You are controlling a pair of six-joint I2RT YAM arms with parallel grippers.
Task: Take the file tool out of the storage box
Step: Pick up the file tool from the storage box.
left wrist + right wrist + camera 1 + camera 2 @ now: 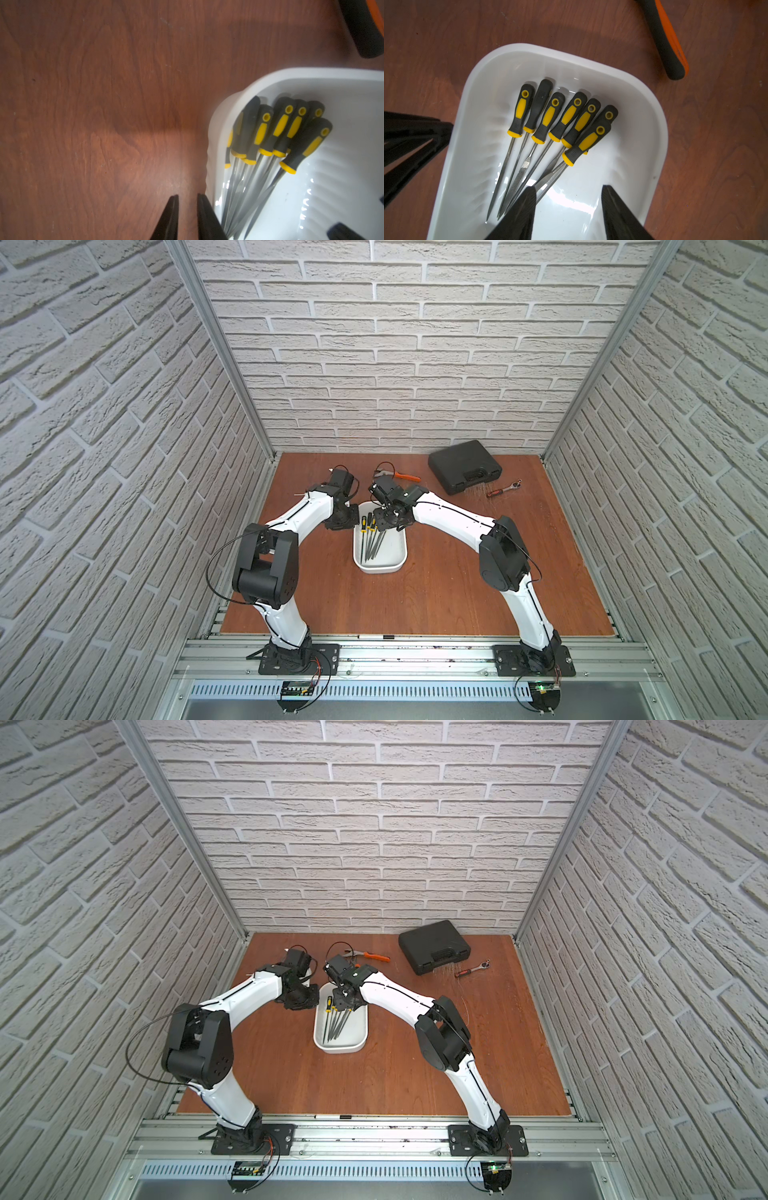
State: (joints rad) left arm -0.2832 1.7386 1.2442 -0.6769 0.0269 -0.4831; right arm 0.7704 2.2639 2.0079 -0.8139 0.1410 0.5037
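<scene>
Seven files (586, 141) with grey-and-yellow handles lie fanned out inside the white storage box (654, 116), handles bunched at its far end and thin blades pointing toward the robot. The right gripper (569, 199) hangs over the box's far half, its jaws standing well apart and nothing between them. The left gripper (187, 207) is just outside the box's left wall, over bare wood, its jaws nearly together with only a narrow slit showing and nothing clamped.

The box sits mid-way on a reddish-brown wooden tabletop (415, 597). Beyond it lie orange-handled pliers (401, 477), a closed black tool case (465, 466) and a ratchet wrench (504, 488). White brick-patterned walls (395, 364) enclose three sides, joined by aluminium posts (220, 352).
</scene>
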